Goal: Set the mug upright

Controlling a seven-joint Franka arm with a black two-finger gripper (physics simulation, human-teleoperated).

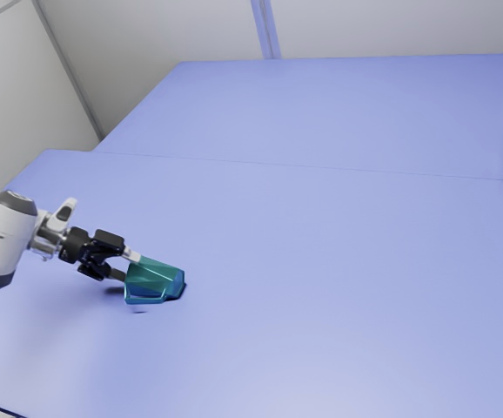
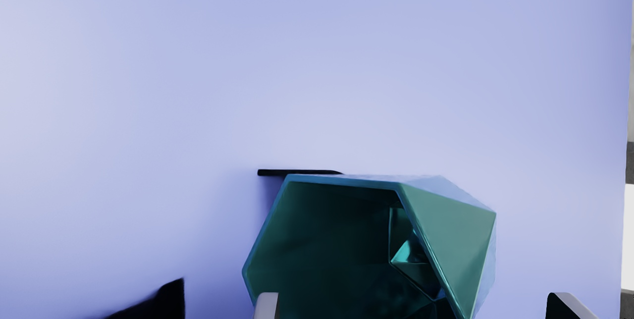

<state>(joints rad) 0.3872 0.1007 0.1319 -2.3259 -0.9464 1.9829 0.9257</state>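
Reaching with spread fingers (image 1: pixel 132 257) to a teal mug (image 1: pixel 154 280) tipped on its side.

Lying on the pale blue surface (image 1: pixel 321 279), near the exterior view's left, with open mouth (image 2: pixel 337 239) turned toward the fingers and base pointing toward the exterior view's right. Standing wide apart in the wrist view, pinching nothing: one fingertip overlapping the mouth's edge, the other out past the faceted outer wall (image 2: pixel 453 230), with a gap between. Cannot tell whether touching at the mouth. Showing a thin dark strip (image 2: pixel 297 172) just beside the rim, too unclear to name.
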